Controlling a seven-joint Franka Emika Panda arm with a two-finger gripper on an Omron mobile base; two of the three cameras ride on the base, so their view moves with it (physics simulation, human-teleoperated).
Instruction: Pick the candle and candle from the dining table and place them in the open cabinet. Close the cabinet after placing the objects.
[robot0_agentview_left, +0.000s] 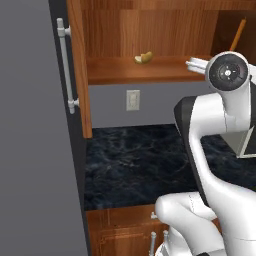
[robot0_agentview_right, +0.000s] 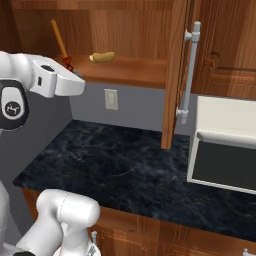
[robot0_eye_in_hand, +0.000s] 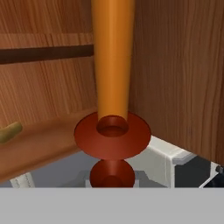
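Open wooden cabinet (robot0_agentview_right: 125, 70) above a black stone counter (robot0_agentview_right: 125, 170), orange candle (robot0_eye_in_hand: 112, 61) tilted just inside the cabinet's corner, gripper (robot0_eye_in_hand: 112, 177) clamped on its dark red holder, yellow fruit (robot0_agentview_right: 102, 57) on the cabinet shelf nearby.

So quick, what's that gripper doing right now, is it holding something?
Gripper: closed on the orange candle, gripping its dark red holder base, inside the open cabinet.

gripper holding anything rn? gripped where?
Yes: the thin orange taper candle, gripped low down at its dark red holder base, gripper shut on it inside the wooden cabinet.
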